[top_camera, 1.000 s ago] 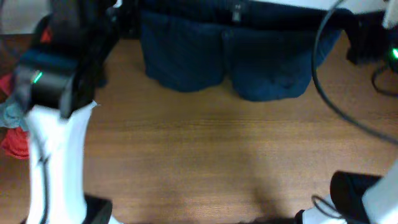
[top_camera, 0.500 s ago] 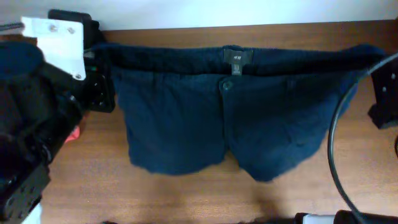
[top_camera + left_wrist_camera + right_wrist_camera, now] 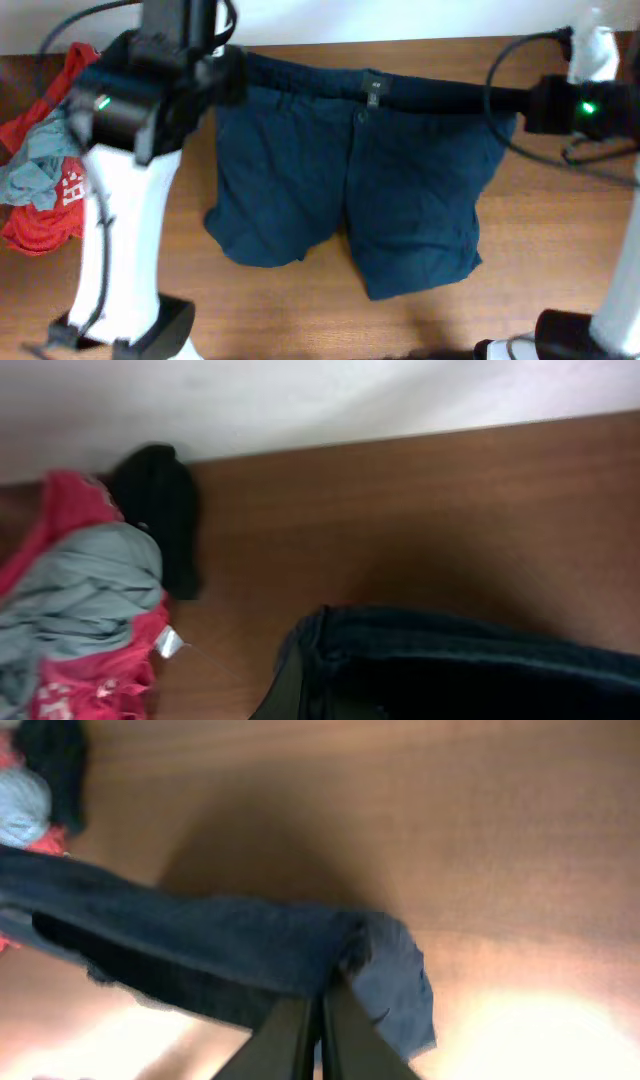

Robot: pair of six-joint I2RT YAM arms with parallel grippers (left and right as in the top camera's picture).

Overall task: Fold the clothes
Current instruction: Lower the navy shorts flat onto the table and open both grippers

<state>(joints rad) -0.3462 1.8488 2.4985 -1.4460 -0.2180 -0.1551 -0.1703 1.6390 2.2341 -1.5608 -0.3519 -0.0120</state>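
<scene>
The clothes (image 3: 350, 190) are dark navy shorts, stretched by the waistband between my two grippers, with the two legs spread over the brown table toward the front. My left gripper (image 3: 228, 78) is shut on the waistband's left end; the left wrist view shows that navy fabric (image 3: 450, 670) at the bottom edge. My right gripper (image 3: 520, 103) is shut on the right end. In the right wrist view its fingers (image 3: 322, 1005) are pressed together on a fold of the navy cloth (image 3: 200, 940).
A pile of red, grey and black garments (image 3: 40, 190) lies at the table's left edge, also visible as a heap (image 3: 90, 600) in the left wrist view. The table's back edge meets a white wall (image 3: 400, 20). Cables (image 3: 600, 160) trail at the right.
The shorts, held by the waistband, have dropped away from the camera toward the table and now look smaller. Both arms moved with them, and both grips are unchanged.
</scene>
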